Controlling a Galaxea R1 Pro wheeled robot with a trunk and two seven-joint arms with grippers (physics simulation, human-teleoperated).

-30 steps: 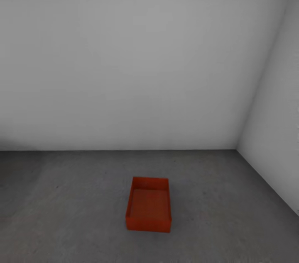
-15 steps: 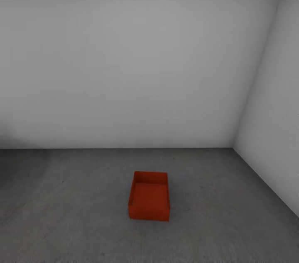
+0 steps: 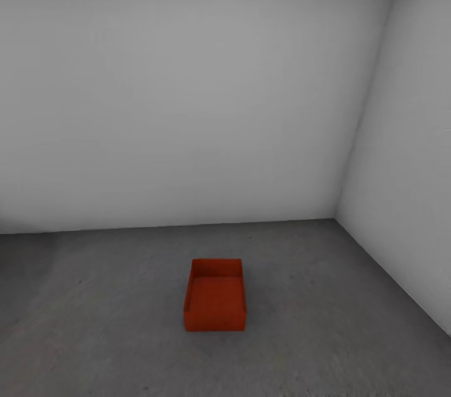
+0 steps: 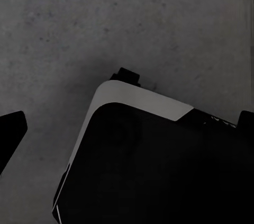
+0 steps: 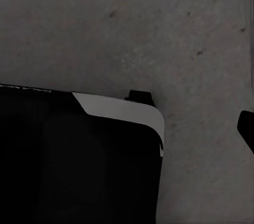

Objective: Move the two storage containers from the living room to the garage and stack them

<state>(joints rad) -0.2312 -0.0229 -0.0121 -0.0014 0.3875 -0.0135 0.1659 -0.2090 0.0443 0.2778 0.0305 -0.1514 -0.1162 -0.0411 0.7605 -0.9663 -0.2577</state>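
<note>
Garage corner with concrete floor (image 3: 94,322): one red bin (image 3: 215,294) is set down near the walls, the second is judged still to be fetched; gripper states cannot be told.

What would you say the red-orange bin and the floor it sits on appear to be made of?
The storage container looks like moulded plastic: uniform red-orange colour, thin plain walls, smooth matte finish with no grain or seams. Being a render, that is only likely. The floor reads as bare concrete: dark grey, matte and faintly mottled with small specks, which also show in the left wrist view.
</note>
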